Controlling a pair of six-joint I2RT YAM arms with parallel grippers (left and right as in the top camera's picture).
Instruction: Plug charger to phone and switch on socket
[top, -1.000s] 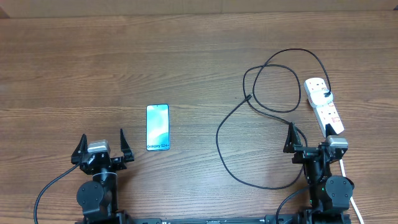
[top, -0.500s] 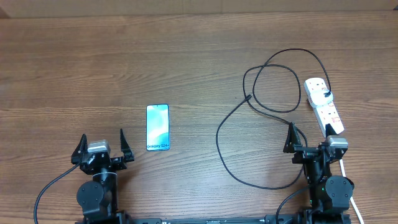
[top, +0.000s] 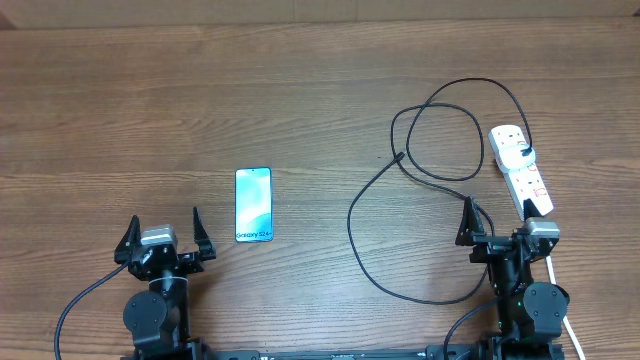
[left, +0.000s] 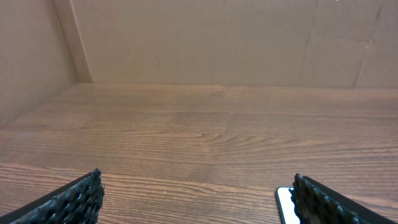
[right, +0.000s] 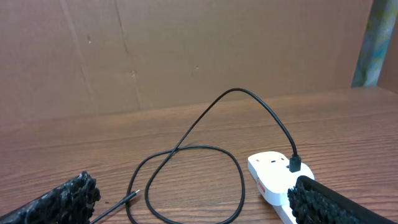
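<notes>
Nothing has moved since the earlier frame – both arms rest at the near edge of the table (top: 300, 100) in the same pose. Left pincer (top: 163, 221) is spread wide and holds nothing; its wrist view shows the two black fingertips (left: 74, 202) far apart with bare wood between them. Right pincer (top: 503, 222) is spread wide too and is also empty.

The phone (top: 253, 205) lies flat on the table with its lit blue-teal screen up, just to the right of the left pincer, toward the middle of the table. One corner of it shows beside the left arm's right finger in the wrist view.

The charger (top: 349, 218) lies in loose black loops in front of the right arm. Its small plug tip (top: 399, 156) rests free on the wood, well apart from the phone. The other end goes to a white adapter (top: 510, 140) on the far end of the socket (top: 535, 188) – a white strip that lies near the right pincer, partly under it. Its white cord (top: 570, 325) runs back beside the right arm.
</notes>
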